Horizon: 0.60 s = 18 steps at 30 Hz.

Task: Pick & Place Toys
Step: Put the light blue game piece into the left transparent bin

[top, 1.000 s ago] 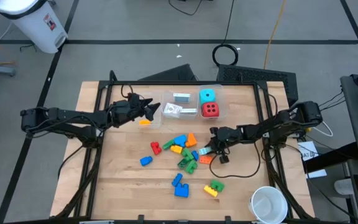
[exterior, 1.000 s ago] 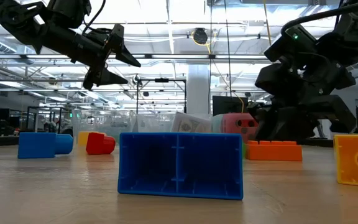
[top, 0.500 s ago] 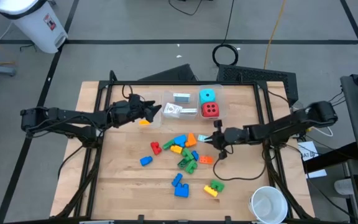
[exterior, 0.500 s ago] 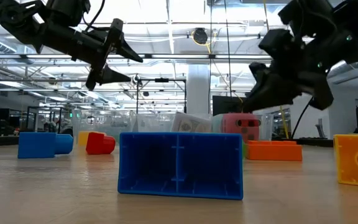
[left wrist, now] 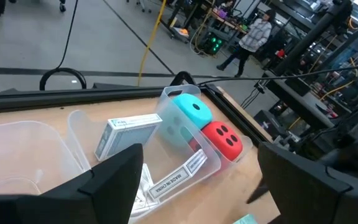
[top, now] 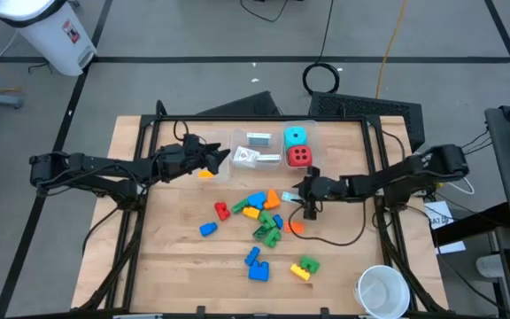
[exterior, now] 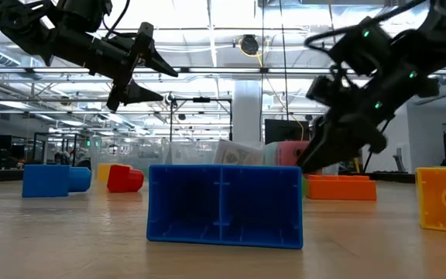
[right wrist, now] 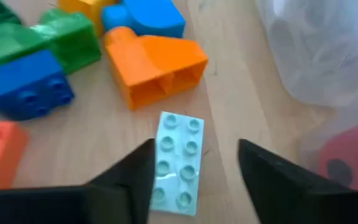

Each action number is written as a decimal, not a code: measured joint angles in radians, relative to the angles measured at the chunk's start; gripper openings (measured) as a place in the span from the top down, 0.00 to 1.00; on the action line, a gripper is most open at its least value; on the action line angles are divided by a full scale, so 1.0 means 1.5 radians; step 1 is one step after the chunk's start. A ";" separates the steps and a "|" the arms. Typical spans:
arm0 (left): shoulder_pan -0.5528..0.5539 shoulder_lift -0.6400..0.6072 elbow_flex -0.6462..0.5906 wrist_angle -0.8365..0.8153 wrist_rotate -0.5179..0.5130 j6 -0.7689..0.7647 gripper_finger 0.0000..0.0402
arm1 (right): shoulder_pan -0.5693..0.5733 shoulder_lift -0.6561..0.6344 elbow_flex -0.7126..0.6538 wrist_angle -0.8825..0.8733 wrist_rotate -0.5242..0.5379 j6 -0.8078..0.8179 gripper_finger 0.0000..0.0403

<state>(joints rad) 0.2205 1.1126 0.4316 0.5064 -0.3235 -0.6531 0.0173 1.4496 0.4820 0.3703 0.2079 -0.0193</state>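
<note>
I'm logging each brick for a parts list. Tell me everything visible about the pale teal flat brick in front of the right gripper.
The pale teal brick is a thin, glossy plastic plate with eight round studs in two rows of four. It lies flat, studs up, on the wooden table, between the fingers of the open right gripper, which do not appear to clamp it. It sits close to the orange brick, a narrow gap between them. In the high view it shows as a pale speck.
</note>
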 joint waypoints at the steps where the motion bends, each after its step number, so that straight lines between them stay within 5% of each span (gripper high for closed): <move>1: 0.000 0.000 0.000 0.000 0.000 0.000 0.19 | -0.006 0.015 0.000 0.010 -0.001 0.004 0.44; 8: 0.000 0.000 0.000 -0.002 0.000 0.001 0.19 | -0.034 0.084 0.000 0.031 -0.062 0.043 0.31; 18: 0.000 0.000 0.000 -0.004 0.000 0.002 0.19 | -0.039 0.100 0.002 0.032 -0.120 0.024 0.58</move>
<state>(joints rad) 0.2207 1.1126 0.4316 0.5010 -0.3237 -0.6499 -0.0406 1.5990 0.4843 0.4179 0.0277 0.0174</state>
